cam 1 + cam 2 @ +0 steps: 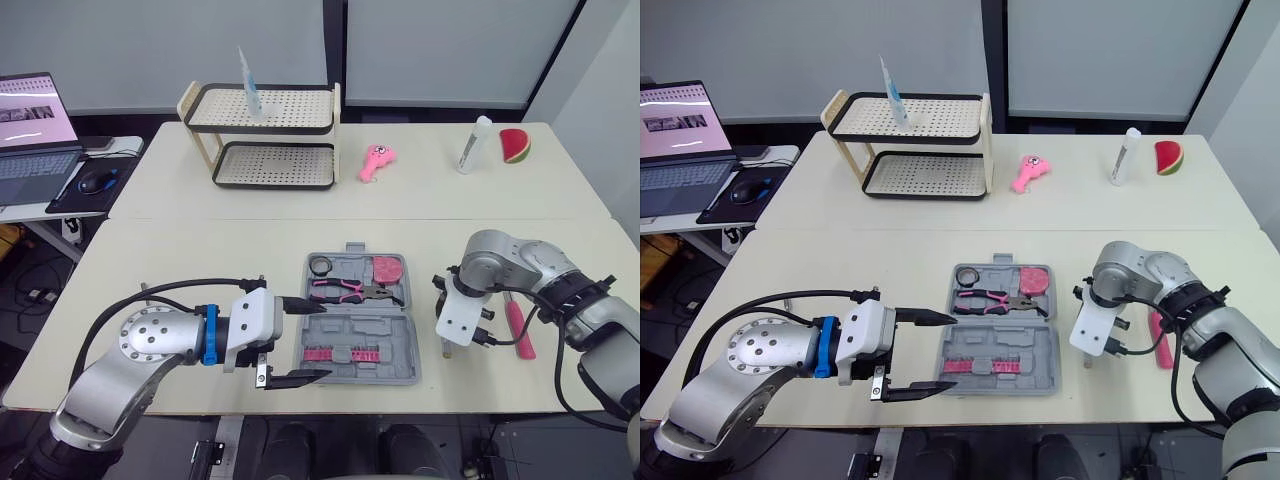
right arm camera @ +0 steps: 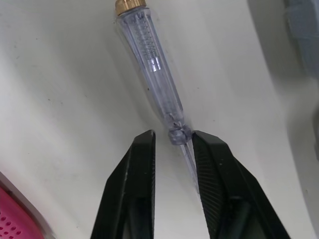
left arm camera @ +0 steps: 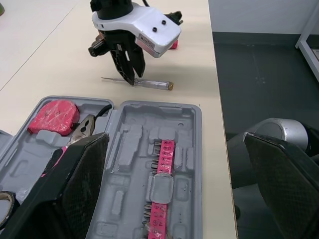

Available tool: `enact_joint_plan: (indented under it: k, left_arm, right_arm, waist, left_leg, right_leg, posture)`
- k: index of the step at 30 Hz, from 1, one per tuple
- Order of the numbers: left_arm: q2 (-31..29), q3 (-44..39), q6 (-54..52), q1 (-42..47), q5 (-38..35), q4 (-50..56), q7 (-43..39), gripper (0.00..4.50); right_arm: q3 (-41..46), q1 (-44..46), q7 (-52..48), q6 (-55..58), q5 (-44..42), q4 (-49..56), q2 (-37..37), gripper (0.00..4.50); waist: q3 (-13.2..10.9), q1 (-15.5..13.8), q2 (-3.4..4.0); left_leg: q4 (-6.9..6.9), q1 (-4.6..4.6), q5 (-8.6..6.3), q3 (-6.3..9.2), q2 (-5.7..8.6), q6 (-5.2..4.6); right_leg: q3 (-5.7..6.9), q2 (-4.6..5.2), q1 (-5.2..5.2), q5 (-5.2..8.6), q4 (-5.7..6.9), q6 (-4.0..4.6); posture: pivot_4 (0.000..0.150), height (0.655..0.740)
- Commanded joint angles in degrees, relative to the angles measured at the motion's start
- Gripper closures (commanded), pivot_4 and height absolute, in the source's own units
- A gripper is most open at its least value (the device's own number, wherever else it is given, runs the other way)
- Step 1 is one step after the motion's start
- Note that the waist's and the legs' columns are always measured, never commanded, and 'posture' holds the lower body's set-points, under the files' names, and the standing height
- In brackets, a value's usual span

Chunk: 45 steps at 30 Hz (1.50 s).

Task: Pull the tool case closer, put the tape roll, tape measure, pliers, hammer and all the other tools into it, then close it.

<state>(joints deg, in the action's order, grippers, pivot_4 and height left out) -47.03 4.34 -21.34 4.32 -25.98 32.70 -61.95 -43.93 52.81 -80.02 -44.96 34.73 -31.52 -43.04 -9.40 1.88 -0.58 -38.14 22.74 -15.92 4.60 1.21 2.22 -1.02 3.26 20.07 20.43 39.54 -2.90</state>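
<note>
2 cream tables [image 1: 180,250] abut; left gripper [image 1: 326,341] spread wide, right gripper [image 2: 174,135] slightly apart astride screwdriver [image 2: 154,74].

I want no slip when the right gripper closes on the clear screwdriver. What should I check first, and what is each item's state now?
1. The right gripper straddles the clear screwdriver: ok, one finger on each side of its neck, where the shaft starts.
2. The right gripper is open: ok, not yet clamped.
3. The tool case is ready to receive it: ok, it lies open with the lid laid flat.
4. The left gripper is clear of the case: ok; it hangs open above the case's left edge.
5. The pink-handled tool is clear of the grasp: ok, it lies apart, on the right gripper's far side from the case.
</note>
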Motion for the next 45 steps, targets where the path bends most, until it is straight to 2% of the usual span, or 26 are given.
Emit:
enact_joint_plan:
  k: [1, 12, 17, 20, 24, 28, 31, 34, 39, 42, 45]
  left_arm:
    - [-0.22, -0.59, 0.95, 0.70, -0.02, 0.01, -0.24, 0.00]
    - [0.25, -0.16, 1.23, 2.01, 0.49, -0.97, 0.20, 0.00]
    - [0.58, -0.02, 1.24, 2.71, 0.57, -1.30, 0.25, 0.00]
    - [1.01, 0.23, 1.44, 3.61, 0.81, -1.87, 0.23, 0.00]
    - [1.64, 0.67, 1.50, 4.34, 1.05, -2.11, 0.35, 0.00]
    - [2.39, 1.27, 1.91, 4.87, 1.39, -2.67, 0.31, 0.00]
    - [2.75, 1.56, 2.29, 5.27, 1.53, -3.15, 0.14, 0.00]
    - [2.89, 1.81, 2.92, 5.70, 1.65, -3.82, -0.22, 0.00]
    - [3.30, 2.67, 4.17, 5.97, 1.93, -4.68, -0.84, 0.00]
    - [3.75, 3.30, 4.78, 6.30, 2.13, -5.19, -1.14, 0.00]
    - [4.12, 3.78, 5.26, 6.65, 2.26, -5.61, -1.60, 0.00]
  right_arm:
    - [1.26, 0.06, 0.12, -1.01, -1.03, 1.42, -0.75, 3.92]
    - [0.02, -0.18, 4.72, -2.36, 1.55, -2.99, 1.95, 4.16]
    - [1.75, -0.43, 1.89, -0.03, -1.84, -1.75, 1.46, 4.16]
    - [4.63, -2.98, -1.95, 6.02, -7.09, 3.79, -0.57, 4.16]
    - [10.71, -8.31, -6.33, 20.74, -14.01, 14.59, -3.68, 4.16]
    - [18.35, -21.07, -7.30, 42.13, -19.48, 34.51, -8.38, 4.16]
    - [23.93, -27.26, -6.96, 54.47, -22.77, 43.26, -11.33, 4.16]
    - [30.82, -31.79, -6.43, 72.79, -28.23, 50.32, -13.65, 4.16]
    - [37.46, -34.51, -3.41, 95.32, -34.82, 55.43, -15.96, 4.16]
    - [40.70, -34.52, 0.65, 110.98, -38.82, 56.15, -14.93, 4.16]
    - [42.33, -34.51, 6.73, 120.94, -40.83, 55.72, -13.33, 4.16]
  waist:
    - [0.00, 0.00, 0.00]
    - [0.06, 0.02, -0.10]
    - [0.07, 0.00, -0.12]
    - [0.06, -0.03, -0.11]
    - [0.04, -0.17, -0.09]
    - [0.04, -0.61, -0.10]
    - [0.04, -0.70, -0.09]
    - [0.03, -0.57, -0.07]
    - [0.03, -0.53, -0.08]
    - [0.03, -0.53, -0.08]
    - [0.03, -0.52, -0.08]
  left_leg:
    - [0.00, 0.00, 0.00, 0.00, 0.00, 0.00]
    - [0.00, -0.07, 0.00, 0.01, -0.02, 0.00]
    - [0.00, -0.14, 0.00, 0.02, -0.03, 0.00]
    - [0.00, -0.10, 0.00, 0.02, -0.03, 0.00]
    - [-0.01, 0.02, 0.00, 0.03, -0.01, 0.00]
    - [-0.03, 0.05, -0.01, 0.13, 0.02, -0.02]
    - [-0.02, 0.09, -0.02, 0.15, 0.03, -0.04]
    - [-0.04, 0.06, -0.14, 0.12, 0.05, -0.24]
    - [0.00, 0.07, -0.15, 0.18, 0.03, -0.27]
    - [0.00, 0.09, -0.16, 0.14, 0.06, -0.28]
    - [0.00, 0.08, -0.16, 0.15, 0.06, -0.28]
  right_leg:
    - [0.00, 0.00, 0.00, 0.00, 0.00, 0.00]
    - [0.01, -0.02, -0.06, 0.00, 0.01, 0.00]
    - [0.01, -0.03, -0.13, 0.00, 0.00, 0.00]
    - [0.01, -0.03, -0.10, 0.00, 0.00, 0.00]
    - [0.02, 0.00, -0.06, 0.00, -0.03, 0.00]
    - [0.07, 0.03, -0.10, 0.00, -0.06, 0.00]
    - [0.06, 0.03, -0.09, 0.00, -0.07, 0.00]
    - [0.04, 0.04, -0.10, 0.00, -0.02, 0.00]
    - [0.06, 0.01, -0.11, 0.00, -0.07, 0.01]
    - [0.05, 0.03, -0.12, 0.00, -0.10, 0.00]
    - [0.05, 0.03, -0.12, 0.00, -0.09, 0.00]
  posture:
    - [0.150, 0.7290]
    - [0.150, 0.7290]
    - [0.150, 0.7290]
    - [0.150, 0.7290]
    - [0.150, 0.7290]
    - [0.150, 0.7290]
    - [0.150, 0.7290]
    - [0.150, 0.7290]
    - [0.150, 0.7290]
    - [0.150, 0.7290]
    - [0.150, 0.7290]
